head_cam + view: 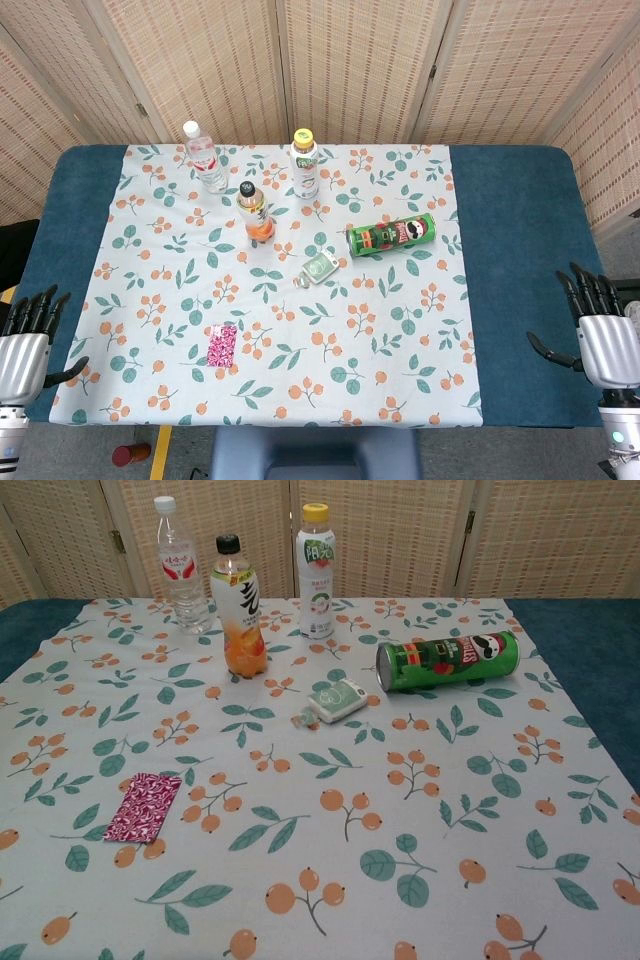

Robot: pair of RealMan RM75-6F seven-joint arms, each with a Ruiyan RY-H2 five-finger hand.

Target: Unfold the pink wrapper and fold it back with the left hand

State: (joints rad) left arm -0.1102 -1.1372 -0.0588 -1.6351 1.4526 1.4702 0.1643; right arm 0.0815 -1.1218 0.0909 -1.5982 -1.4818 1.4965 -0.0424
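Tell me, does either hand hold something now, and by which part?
Nothing is held. The left hand and right hand are open beside the table, far from the flat pink wrapper.

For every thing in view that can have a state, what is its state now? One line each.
pink wrapper: folded, lying flat, untouched.
green chip can: lying on its side.
clear water bottle: upright, capped.
orange drink bottle: upright, capped.
yellow-capped bottle: upright, capped.
small green packet: lying flat.
left robot hand: open, holds nothing.
right robot hand: open, holds nothing.

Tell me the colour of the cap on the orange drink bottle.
Black; the cap of the orange drink bottle shows best in the chest view.
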